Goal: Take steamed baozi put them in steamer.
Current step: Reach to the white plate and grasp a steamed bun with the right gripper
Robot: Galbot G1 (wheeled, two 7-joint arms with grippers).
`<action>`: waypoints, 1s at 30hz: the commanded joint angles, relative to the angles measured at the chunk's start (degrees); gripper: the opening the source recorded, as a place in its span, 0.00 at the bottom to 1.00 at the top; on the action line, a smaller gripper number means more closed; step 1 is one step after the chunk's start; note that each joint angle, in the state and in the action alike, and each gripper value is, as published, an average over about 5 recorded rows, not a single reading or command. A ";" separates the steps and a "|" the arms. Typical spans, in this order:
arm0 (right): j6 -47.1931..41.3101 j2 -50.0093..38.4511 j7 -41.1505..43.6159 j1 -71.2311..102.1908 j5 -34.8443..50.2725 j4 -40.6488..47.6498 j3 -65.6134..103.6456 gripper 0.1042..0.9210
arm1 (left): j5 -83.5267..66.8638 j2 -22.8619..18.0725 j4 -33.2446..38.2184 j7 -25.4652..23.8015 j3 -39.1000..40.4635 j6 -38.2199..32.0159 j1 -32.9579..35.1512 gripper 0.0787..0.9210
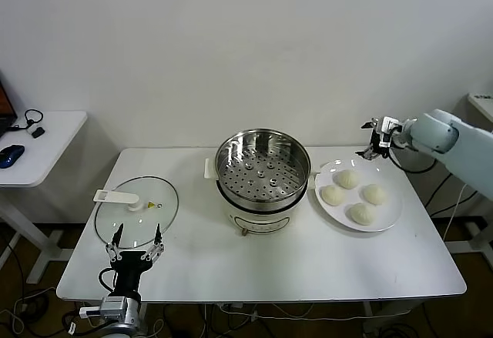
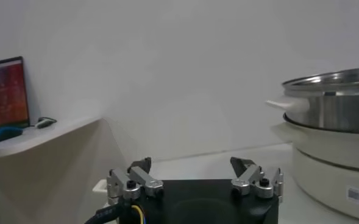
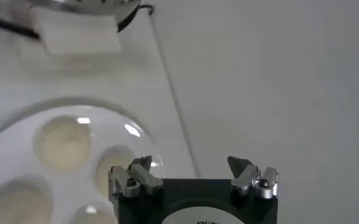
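Presently four baozi (image 1: 353,194) on one plate (image 1: 389,215), steamer (image 1: 262,167) bare; right gripper (image 1: 374,139) spread above plate's far edge, left gripper (image 1: 135,237) spread near lid (image 1: 137,211)

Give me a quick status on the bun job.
Right gripper open, empty, raised behind the plate. Left gripper open, parked by the glass lid. Four baozi on plate, steamer empty. Path clear.

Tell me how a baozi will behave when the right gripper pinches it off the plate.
The baozi look smooth, rounded and doughy, so probably soft: a hard pinch may dent one. Their domed shape could let one slip or roll on the glossy plate. All four sit close together, so the open right gripper may nudge a neighbour.
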State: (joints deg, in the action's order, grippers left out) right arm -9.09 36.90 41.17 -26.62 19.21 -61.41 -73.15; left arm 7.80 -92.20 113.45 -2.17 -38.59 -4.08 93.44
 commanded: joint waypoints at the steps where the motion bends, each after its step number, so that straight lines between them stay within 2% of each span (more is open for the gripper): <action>1: 12.09 8.75 17.05 -11.04 0.00 16.78 -15.86 0.88 | 0.46 -2.80 -0.60 -0.02 0.13 -0.40 -0.09 0.88; 12: 13.28 15.13 21.05 -1.04 3.59 24.89 -10.10 0.88 | 0.72 -2.80 -2.05 -0.09 0.13 -1.06 -0.50 0.88; 20: 15.06 18.62 21.47 5.05 -2.51 34.16 -1.12 0.88 | 0.73 -2.80 -3.18 -0.04 -0.14 -1.60 -0.63 0.88; 30: 15.71 20.40 22.06 11.84 -7.00 37.76 8.16 0.88 | 0.80 -2.80 -4.25 -0.13 -0.11 -1.71 -1.19 0.88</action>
State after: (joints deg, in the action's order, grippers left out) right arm 5.53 55.00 61.69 -20.05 15.42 -29.18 -71.78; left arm 8.55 -92.20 109.84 -2.25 -38.71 -5.76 92.42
